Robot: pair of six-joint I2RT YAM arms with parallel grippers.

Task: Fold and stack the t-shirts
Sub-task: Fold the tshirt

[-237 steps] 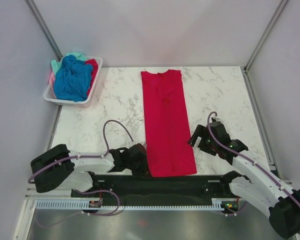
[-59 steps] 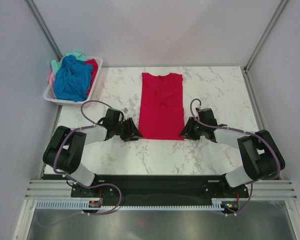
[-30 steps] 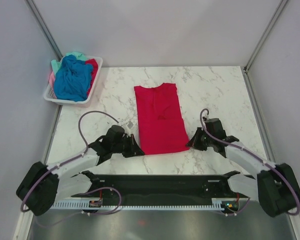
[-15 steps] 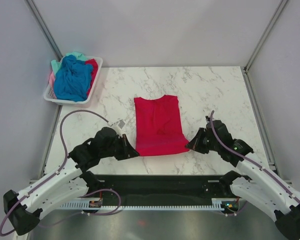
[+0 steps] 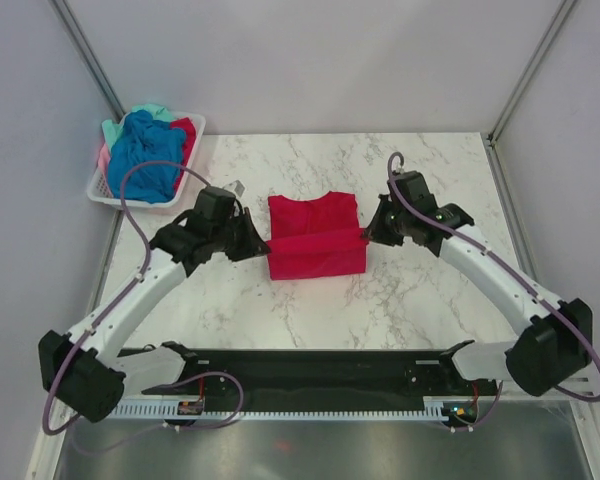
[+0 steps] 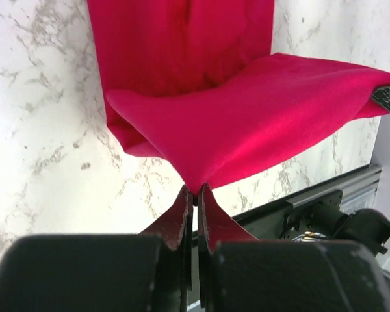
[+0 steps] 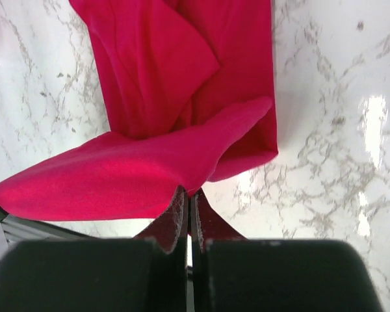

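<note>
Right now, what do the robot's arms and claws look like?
The left arm and right arm have white links, black joints and looping lilac cables. The left claw and right claw are black, with two slim tapered fingers.

Matt cloth t-shirt (image 5: 315,250), glossy marble table (image 5: 430,300)

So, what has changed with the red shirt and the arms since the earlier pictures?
The left gripper and right gripper, each shut on a near corner of the crimson t-shirt, carried its near edge away from the bases, over the rest, so it looks shorter. The basket stayed put.
</note>
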